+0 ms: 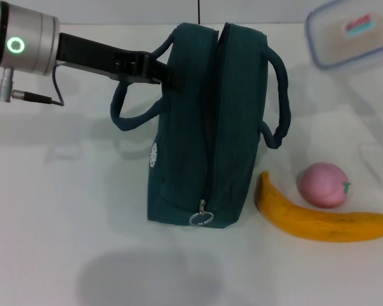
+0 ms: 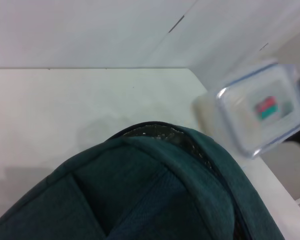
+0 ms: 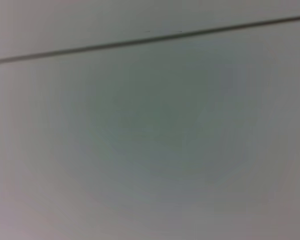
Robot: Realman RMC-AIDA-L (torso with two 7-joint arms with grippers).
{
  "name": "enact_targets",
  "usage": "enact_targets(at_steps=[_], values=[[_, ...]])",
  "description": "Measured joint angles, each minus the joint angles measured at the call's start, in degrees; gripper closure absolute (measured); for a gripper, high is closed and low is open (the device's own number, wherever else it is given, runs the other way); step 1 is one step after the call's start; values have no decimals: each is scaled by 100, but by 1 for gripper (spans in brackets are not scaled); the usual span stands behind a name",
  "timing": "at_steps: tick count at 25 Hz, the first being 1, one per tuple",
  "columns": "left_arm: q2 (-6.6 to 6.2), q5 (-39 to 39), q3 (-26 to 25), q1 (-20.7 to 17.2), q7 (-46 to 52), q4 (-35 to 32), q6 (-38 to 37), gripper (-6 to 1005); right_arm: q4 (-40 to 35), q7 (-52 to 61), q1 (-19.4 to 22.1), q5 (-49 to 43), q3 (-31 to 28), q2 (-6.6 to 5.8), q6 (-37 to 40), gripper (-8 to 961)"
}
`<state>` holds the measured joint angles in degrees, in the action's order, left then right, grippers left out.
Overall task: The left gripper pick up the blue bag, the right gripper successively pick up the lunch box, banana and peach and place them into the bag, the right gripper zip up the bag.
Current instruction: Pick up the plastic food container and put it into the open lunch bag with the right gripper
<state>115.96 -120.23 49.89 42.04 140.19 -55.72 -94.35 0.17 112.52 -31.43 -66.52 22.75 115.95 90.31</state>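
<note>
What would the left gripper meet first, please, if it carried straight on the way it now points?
Most likely the dark teal-blue fabric bag: the left gripper points across the white table at the bag's far end, already at the near handle loop. Actual contact is unclear.

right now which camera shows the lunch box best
The left wrist view: the lunch box shows almost whole, lid up, with its red-and-teal sticker, beyond the blue bag. The head view cuts it off at the top right corner. The right wrist view shows only a blank pale surface, no lunch box.
</note>
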Motion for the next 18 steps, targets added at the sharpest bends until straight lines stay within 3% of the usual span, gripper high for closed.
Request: enact_targets(at_steps=[7, 13, 18], values=[[38, 0, 20, 19, -9, 3, 36, 953, -322, 3, -397, 281, 3, -12, 434, 801], [120, -6, 29, 119, -62, 23, 44, 953, -264, 5, -1090, 270, 85, 16, 506, 791], [180, -39, 37, 174, -100, 26, 151, 953, -33, -35, -1438, 233, 482, 28, 506, 782]])
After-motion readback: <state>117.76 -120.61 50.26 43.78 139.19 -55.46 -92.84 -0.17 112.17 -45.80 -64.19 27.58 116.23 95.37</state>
